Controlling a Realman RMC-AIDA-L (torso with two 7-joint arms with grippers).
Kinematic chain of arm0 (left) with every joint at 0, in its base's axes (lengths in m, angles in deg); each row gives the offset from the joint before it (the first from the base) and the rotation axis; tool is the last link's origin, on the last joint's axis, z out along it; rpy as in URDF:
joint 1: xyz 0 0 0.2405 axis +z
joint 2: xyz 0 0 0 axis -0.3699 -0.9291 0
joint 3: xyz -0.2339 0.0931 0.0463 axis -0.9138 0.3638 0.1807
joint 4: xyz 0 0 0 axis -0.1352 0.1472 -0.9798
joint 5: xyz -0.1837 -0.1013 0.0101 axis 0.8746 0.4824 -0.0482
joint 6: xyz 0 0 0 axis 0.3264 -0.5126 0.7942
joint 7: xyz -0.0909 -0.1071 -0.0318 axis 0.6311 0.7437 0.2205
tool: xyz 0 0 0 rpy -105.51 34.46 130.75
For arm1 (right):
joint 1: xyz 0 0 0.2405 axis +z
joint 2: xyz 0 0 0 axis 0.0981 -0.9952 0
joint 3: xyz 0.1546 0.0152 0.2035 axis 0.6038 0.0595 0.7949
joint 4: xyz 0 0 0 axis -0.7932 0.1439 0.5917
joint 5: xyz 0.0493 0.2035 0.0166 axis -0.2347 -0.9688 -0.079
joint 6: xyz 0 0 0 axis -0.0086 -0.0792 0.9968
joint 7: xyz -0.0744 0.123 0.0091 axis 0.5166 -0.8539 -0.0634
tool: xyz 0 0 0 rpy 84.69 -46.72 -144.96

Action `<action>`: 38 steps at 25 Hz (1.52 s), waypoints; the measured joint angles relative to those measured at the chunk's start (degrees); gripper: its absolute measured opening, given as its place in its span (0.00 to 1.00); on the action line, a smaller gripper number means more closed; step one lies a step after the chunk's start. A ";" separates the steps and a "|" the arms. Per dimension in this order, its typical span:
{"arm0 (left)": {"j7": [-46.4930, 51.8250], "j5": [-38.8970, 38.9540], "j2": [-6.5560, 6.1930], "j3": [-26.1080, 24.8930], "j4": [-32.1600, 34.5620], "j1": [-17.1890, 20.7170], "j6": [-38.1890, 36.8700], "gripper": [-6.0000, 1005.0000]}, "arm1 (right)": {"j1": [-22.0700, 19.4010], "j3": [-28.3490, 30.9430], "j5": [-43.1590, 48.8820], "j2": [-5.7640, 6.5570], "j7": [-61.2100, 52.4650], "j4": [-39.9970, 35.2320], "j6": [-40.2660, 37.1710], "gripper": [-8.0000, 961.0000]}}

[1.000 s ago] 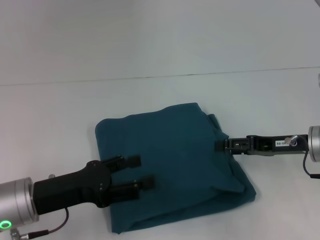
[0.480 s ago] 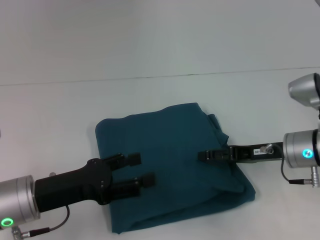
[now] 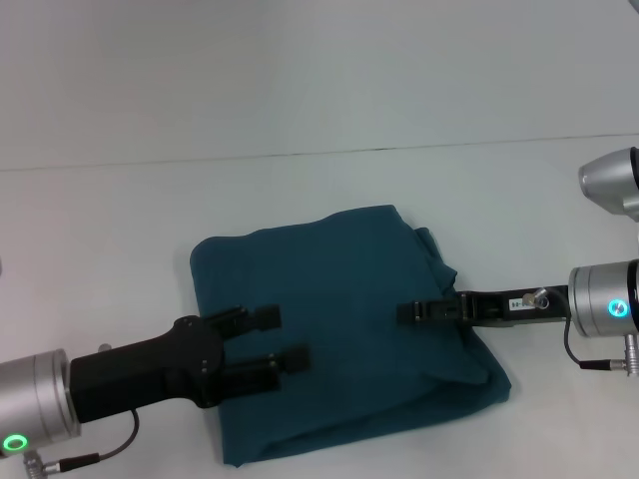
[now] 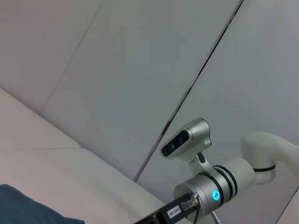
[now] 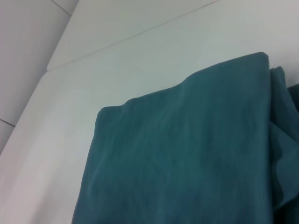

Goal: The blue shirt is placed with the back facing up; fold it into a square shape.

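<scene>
On the bench: the shirt lies folded into a rough four-sided block, plain side up, in the middle of the white bench, between the two arms.
Shirt outline: not yet square; loose layers bunch along the edge on the right arm's side, and the near corner on that side bulges outward.
Long axis: runs slightly slanted, from the left arm's side to the right arm's side, a little farther away at the right end.
Left gripper: over the near part of the shirt on its own side, jaws released and spread with cloth showing between them, holding nothing.
Right gripper: reaches in low from the side, its tip over the middle of the shirt; seen edge-on, so whether its jaws are apart or together cannot be told.
Shirt from the jaws: cloth lies directly beneath both; the untidy edge sits behind the right tip, toward that arm's wrist.
Nearer arm: the right, by my judgement, is better placed to tidy that bunched edge.
Right wrist view: shows the shirt's flat top and its far edge, smooth there.
</scene>
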 joint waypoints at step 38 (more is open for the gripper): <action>0.40 0.15 -0.01 -0.07 -0.08 -0.08 -0.20 0.88 | -1.07 -0.09 -7.53 -1.03 8.30 -0.48 -1.45 0.04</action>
